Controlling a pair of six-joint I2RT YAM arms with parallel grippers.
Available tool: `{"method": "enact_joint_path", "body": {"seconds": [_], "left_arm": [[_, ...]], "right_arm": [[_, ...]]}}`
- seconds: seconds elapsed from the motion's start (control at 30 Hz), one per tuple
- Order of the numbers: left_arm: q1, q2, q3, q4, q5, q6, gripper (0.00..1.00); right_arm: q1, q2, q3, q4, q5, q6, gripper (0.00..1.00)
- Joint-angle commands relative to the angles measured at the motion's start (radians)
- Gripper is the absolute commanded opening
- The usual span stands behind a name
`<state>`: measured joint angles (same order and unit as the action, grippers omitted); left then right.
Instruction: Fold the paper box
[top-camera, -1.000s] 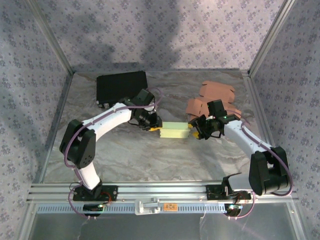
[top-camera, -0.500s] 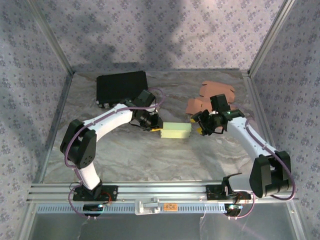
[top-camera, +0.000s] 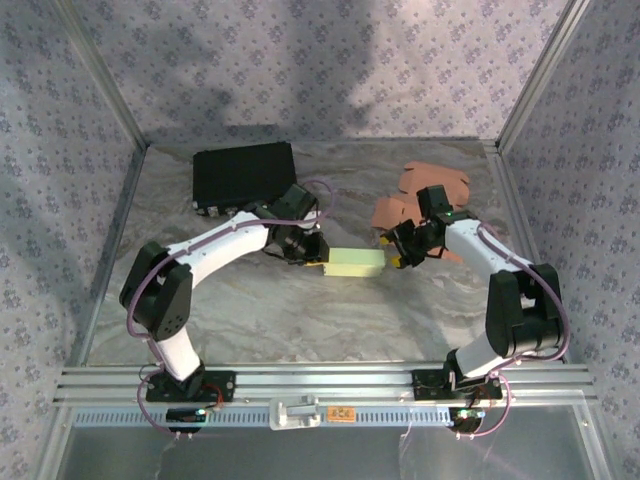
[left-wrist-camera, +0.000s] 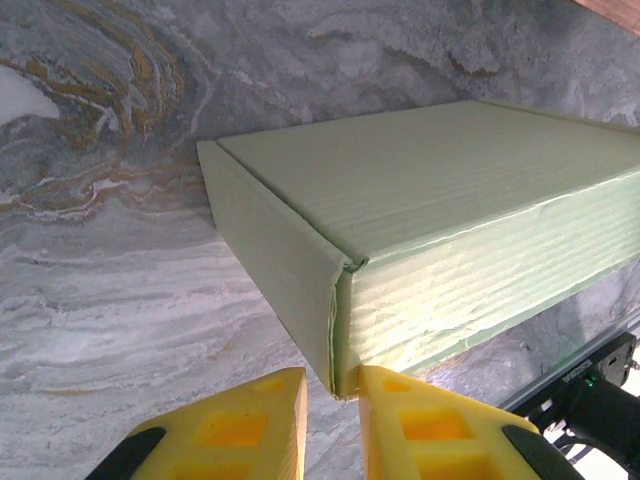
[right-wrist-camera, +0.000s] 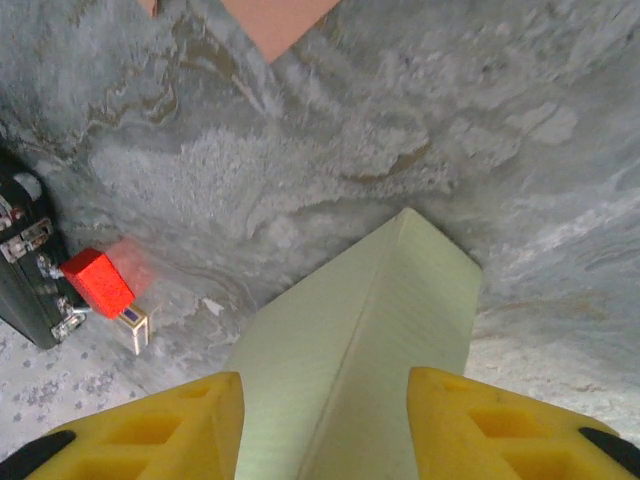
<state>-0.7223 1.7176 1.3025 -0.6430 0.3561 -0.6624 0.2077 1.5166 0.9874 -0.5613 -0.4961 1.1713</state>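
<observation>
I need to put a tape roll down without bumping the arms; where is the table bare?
Bare marble: the near strip between the green box and the front rail, and the back middle between the black case and the pink cardboard flats. Crowded: the centre, where the left gripper and right gripper flank the box.

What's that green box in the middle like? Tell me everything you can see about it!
The pale green box is a long, flat, closed cardboard box with fine ribbed lines, held tilted above the marble-look table. One end shows a folded seam at its corner, and the left gripper pinches that corner. The right gripper straddles the other end; whether it presses cannot be told.
</observation>
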Motion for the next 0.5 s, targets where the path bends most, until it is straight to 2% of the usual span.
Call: {"method": "enact_joint_path", "body": {"seconds": [0.0, 0.3, 0.47], "left_arm": [[-0.030, -0.046, -0.059, -0.010, -0.056, 0.019, 0.21], [-0.112, -0.181, -0.290, 0.131, -0.079, -0.044, 0.21], [-0.114, -0.183, -0.285, 0.142, -0.075, -0.061, 0.22]], "right_arm": [[0.030, -0.024, -0.005, -0.073, -0.030, -0.096, 0.45], [0.117, -0.139, -0.152, -0.107, 0.036, -0.223, 0.44], [0.124, -0.132, -0.124, -0.109, 0.086, -0.319, 0.46]]}}
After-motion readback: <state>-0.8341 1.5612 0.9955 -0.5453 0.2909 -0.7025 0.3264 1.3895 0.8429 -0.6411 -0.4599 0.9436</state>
